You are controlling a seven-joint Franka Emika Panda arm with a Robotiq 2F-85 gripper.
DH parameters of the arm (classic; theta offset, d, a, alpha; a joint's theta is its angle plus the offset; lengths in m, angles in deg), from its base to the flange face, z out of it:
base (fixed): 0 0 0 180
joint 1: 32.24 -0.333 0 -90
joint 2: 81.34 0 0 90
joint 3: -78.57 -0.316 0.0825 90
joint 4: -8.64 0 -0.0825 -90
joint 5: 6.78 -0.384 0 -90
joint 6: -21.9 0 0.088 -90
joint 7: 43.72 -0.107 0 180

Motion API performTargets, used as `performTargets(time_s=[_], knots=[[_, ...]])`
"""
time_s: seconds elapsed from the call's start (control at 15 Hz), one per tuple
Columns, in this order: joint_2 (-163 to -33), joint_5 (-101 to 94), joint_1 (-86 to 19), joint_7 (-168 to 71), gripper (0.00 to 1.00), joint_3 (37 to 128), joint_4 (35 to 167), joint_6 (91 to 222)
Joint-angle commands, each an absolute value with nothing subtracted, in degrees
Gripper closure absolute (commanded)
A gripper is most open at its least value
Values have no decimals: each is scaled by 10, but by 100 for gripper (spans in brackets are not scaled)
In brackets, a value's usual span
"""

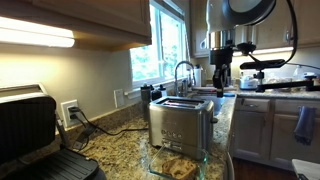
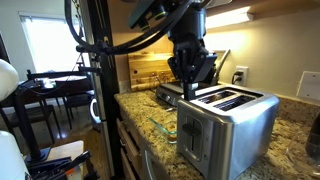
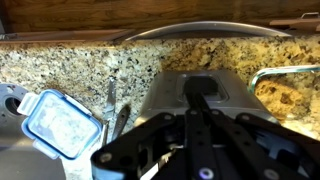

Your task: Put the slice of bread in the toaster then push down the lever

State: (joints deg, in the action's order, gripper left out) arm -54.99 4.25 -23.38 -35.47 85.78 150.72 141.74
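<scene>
In an exterior view, the toaster (image 1: 180,125) stands at centre frame on the granite counter (image 1: 120,135), slots up. The gripper (image 1: 221,82) hangs right of centre, above and behind it, and I cannot read its fingers from here. A glass dish (image 1: 158,158) sits at the bottom edge, just in front of the toaster. Something tan shows in it, and that is the slice of bread.

In an exterior view, the gripper (image 2: 190,82) is low over the left end of the toaster (image 2: 235,125). Its fingers are drawn together with nothing visible between them. The slots look dark, and I cannot confirm a slice inside.

In the wrist view, the closed gripper (image 3: 200,100) points at the toaster (image 3: 165,95) in mid frame. A blue-rimmed container (image 3: 60,125) lies at lower left.

Assessment: I judge the slice to be light, soft and crumbly. It is best pinched gently across its flat faces near the crust. I can pick out the lever. I expect it to be sprung and stiff, so it is best pressed straight down with closed fingertips. Smooth steel on polished stone may slide if the push goes off-axis.
</scene>
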Motion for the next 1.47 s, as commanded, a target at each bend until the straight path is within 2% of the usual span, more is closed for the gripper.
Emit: performTargets(time_s=[0.0,1.4], knots=[[-517,44,-240,-354,97,854,1533,1397],[-529,40,-249,-364,97,842,1539,1403]])
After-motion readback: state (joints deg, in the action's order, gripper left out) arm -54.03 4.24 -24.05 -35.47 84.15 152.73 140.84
